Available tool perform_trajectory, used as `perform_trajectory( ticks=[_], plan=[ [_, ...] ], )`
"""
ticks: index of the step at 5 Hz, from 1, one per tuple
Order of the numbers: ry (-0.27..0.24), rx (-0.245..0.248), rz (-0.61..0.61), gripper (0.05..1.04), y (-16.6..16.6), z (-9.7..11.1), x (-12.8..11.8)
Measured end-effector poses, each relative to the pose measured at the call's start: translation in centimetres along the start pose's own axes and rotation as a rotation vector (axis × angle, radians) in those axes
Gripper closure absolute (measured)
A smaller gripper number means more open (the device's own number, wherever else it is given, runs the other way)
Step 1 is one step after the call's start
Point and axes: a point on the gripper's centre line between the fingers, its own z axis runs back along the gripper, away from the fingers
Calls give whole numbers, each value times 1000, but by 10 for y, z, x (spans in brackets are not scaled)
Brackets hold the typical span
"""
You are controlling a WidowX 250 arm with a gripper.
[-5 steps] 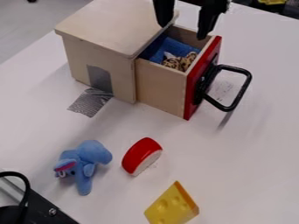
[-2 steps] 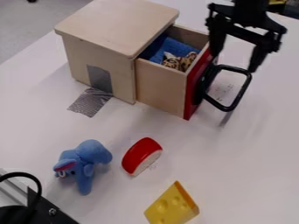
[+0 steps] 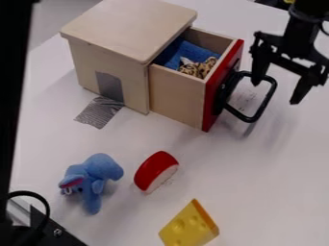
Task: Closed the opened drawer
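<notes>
Drawer point(image 3: 177, 96): while it juts out from the wooden box point(image 3: 128, 29), its handle point(image 3: 267, 102) faces outward.
Gripper point(image 3: 275, 93): its fingers stand apart, one tip apparently over the handle.
Blue cloth point(image 3: 193, 53): lies inside the drawer.

Black arm point(image 3: 312, 8); thin curved cable point(image 3: 322, 29); angular black gripper point(image 3: 276, 92)

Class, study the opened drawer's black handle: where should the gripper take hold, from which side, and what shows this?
Probably the outer bar of the handle, from above, one finger inside the loop and one outside: the handle juts from the drawer's red front as an open loop, leaving a gap behind that bar.
</notes>
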Motion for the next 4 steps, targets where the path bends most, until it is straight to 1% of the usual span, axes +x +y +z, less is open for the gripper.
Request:
perform_trajectory(
  ticks=[1, 2, 3, 4],
  plan=[
    [72, 14, -5, 96, -3, -27, -1],
    [119, 22, -7, 189, -5, -45, -6],
    [131, 23, -3, 478, -6, -51, -11],
    [140, 51, -3, 764, 0, -50, -20]
  ],
)
